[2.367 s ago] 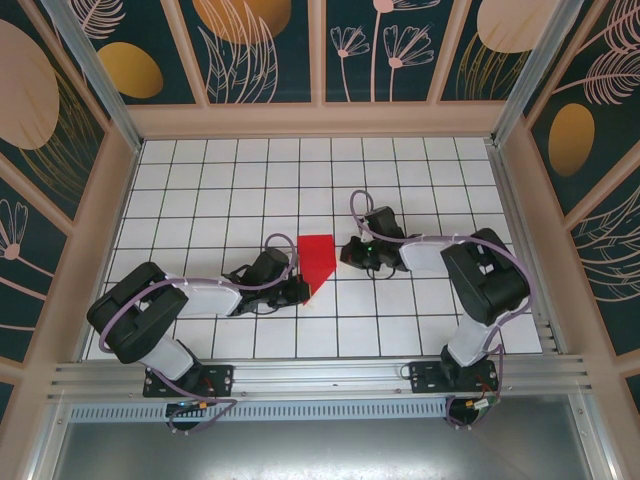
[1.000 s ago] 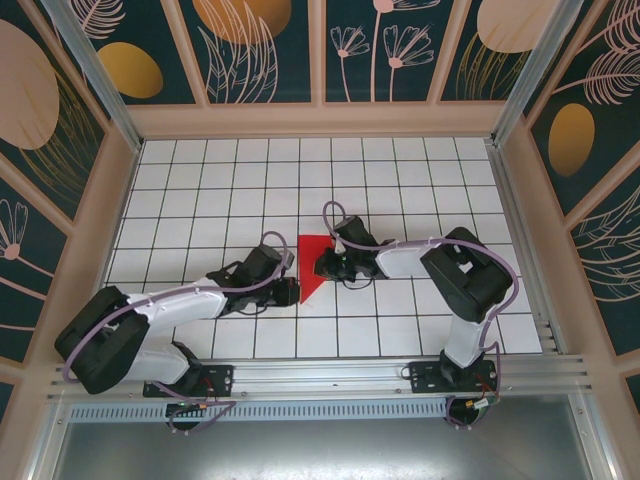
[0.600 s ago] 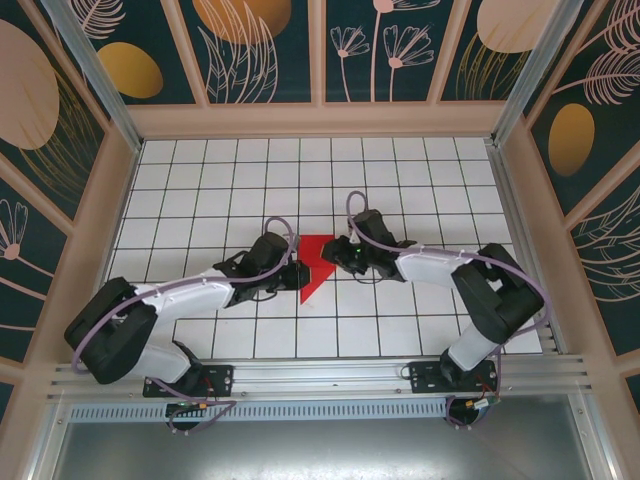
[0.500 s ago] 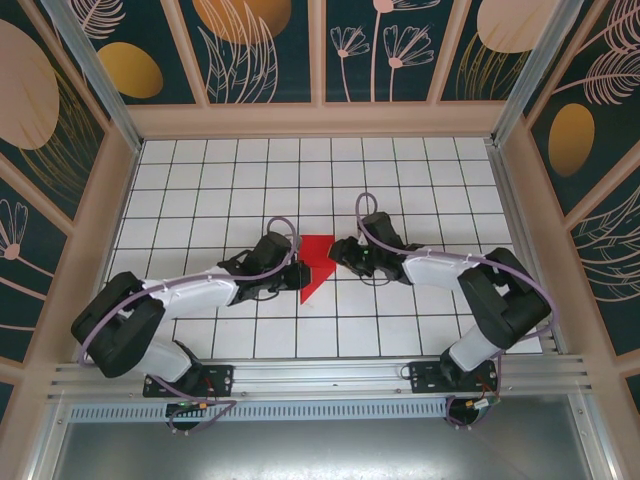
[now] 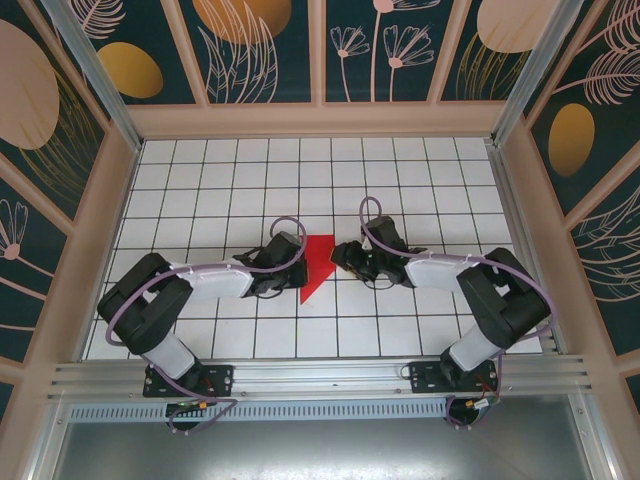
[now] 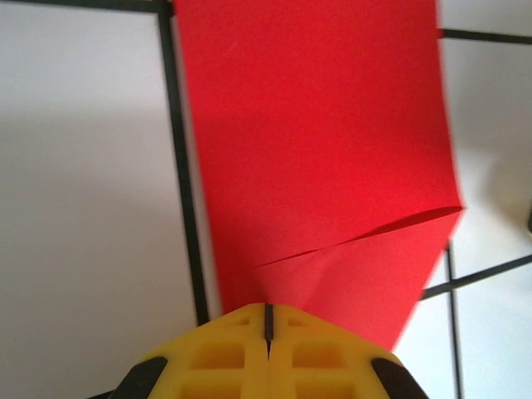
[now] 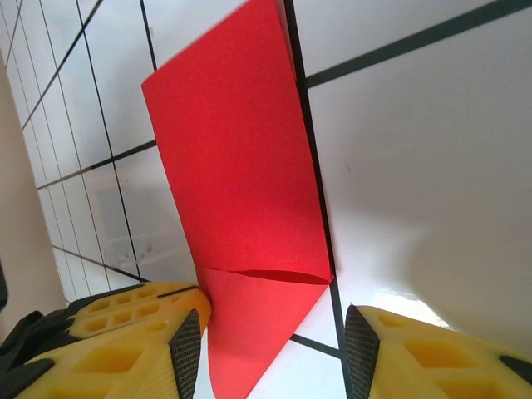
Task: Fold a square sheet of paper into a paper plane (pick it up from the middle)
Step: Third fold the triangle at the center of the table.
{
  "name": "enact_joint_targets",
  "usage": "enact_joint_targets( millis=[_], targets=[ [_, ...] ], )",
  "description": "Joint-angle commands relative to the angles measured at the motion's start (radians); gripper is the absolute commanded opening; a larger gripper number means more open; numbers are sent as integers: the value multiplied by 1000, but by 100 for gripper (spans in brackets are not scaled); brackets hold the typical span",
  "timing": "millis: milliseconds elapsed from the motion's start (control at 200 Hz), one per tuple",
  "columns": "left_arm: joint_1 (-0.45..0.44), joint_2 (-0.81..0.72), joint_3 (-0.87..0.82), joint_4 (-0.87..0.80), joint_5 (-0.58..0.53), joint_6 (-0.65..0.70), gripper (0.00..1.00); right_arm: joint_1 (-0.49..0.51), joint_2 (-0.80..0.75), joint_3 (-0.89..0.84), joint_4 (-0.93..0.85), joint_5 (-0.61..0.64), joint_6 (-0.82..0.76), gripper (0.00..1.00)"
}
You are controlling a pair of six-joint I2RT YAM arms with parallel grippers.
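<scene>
Sheet of paper (image 5: pixel 318 262) is seen partly folded on the white gridded table (image 5: pixel 200 190), about mid-table between both grippers, its point aimed at the near edge. Left gripper (image 5: pixel 297 271) is set on the sheet's left edge. In the left wrist view its yellow fingers (image 6: pixel 208 362) are closed tight together, with the paper's edge pinched at the tips and a folded-over flap fanning out from there. Right gripper (image 5: pixel 342 257) is parked at the sheet's right edge. Its jaws are held apart, and in the right wrist view the paper's corner lies loose between them, not clamped.
</scene>
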Motion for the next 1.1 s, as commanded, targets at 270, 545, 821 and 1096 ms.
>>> enact_joint_targets(
  millis=[270, 545, 821, 1096],
  targets=[
    [3, 18, -11, -45, -56, -23, 2, 21, 76, 36, 53, -80, 5, 46],
    [3, 15, -23, -44, -58, -37, 1, 23, 97, 49, 65, -82, 24, 43],
    [3, 14, -29, -41, -56, -40, 1, 23, 109, 65, 33, -47, 31, 43],
    [3, 14, -29, -41, -52, -41, 1, 24, 134, 91, 2, -45, 24, 43]
  ],
)
